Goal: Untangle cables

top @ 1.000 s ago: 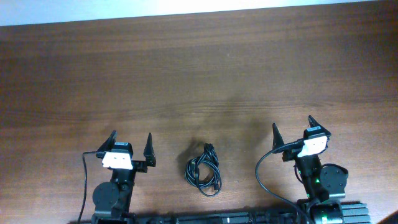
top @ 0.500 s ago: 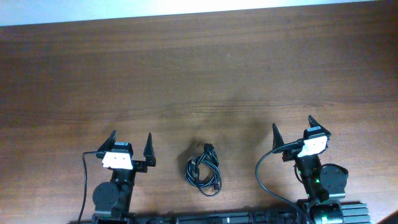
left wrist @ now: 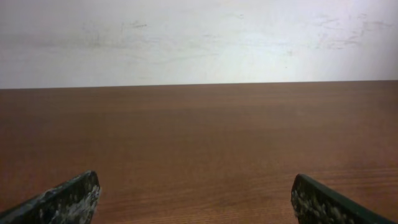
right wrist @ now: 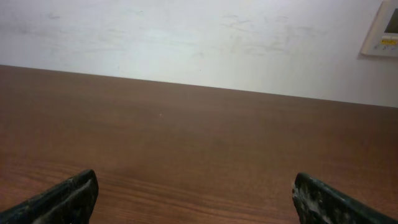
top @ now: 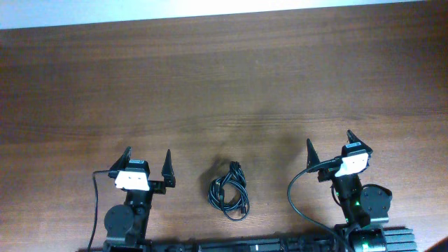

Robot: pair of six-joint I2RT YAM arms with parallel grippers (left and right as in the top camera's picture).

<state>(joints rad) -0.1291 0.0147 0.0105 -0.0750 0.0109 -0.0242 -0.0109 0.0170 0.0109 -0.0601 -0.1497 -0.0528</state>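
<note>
Cables (top: 229,192) in small coiled bundle on table (top: 210,77), near front edge, between both arms. Left gripper (top: 148,155) to bundle's left, right gripper (top: 329,142) farther off to its right, neither touching it. Both grippers spread wide, holding nothing (wrist views: wood tabletop, pale wall (left wrist: 199,37) between fingers).

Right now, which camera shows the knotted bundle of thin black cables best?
The overhead view: the knotted bundle of thin black cables lies in full sight on the brown wooden table. Neither wrist view shows it, only tabletop.
</note>
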